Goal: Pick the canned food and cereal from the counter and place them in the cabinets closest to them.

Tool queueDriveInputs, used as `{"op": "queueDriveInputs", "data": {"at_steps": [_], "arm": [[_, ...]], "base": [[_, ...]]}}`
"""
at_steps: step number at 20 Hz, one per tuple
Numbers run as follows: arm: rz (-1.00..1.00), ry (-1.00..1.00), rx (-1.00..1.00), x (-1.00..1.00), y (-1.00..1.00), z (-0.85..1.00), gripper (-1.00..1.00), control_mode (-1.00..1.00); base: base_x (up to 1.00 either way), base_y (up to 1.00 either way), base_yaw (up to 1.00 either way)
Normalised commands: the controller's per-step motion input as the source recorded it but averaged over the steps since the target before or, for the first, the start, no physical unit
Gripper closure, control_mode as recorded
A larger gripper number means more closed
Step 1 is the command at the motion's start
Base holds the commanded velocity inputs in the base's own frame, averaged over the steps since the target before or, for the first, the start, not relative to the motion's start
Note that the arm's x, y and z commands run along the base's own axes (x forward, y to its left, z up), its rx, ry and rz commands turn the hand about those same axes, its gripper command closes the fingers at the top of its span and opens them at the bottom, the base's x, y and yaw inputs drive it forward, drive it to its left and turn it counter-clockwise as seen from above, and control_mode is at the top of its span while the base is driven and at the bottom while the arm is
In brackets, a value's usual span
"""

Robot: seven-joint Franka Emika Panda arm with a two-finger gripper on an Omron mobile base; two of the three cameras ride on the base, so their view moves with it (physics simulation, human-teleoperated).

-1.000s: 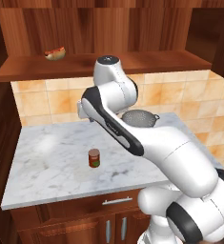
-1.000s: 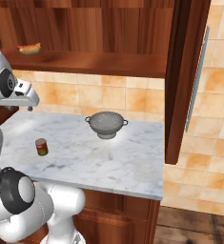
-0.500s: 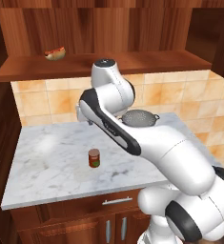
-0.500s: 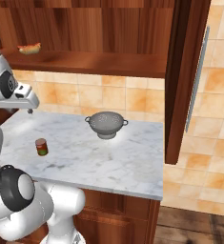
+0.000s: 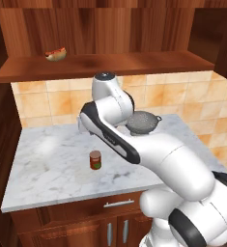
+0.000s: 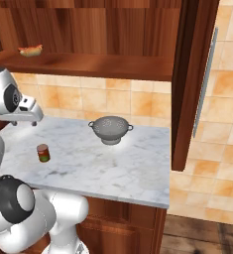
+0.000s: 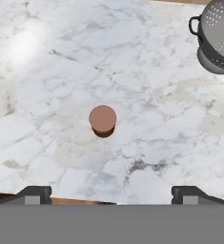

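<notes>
The arm has dropped a little, so its wide-spread, empty fingers (image 7: 111,193) now hang above the canned food (image 7: 103,120) standing upright mid-bench (image 7: 61,62), ready to descend.

The arm's upper joint dropped a little toward six o'clock in the left base view (the wrist went with it), drawing farther off the colander (image 5: 143,122) behind it, which showed more of its bowl.
</notes>
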Motion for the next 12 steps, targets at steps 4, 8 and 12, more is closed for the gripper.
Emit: {"op": "queueDriveInputs", "data": {"at_steps": [4,8,12], "arm": [[0.00,0.00,0.00,0.20,0.02,-0.36,-1.00,-1.00],[0.00,0.00,0.00,0.27,0.07,-0.36,-1.00,-1.00],[0.00,0.00,0.00,0.28,0.08,-0.32,-1.00,-1.00]], "base": [[0.00,0.00,0.00],[0.00,0.00,0.00],[0.00,0.00,0.00]]}}
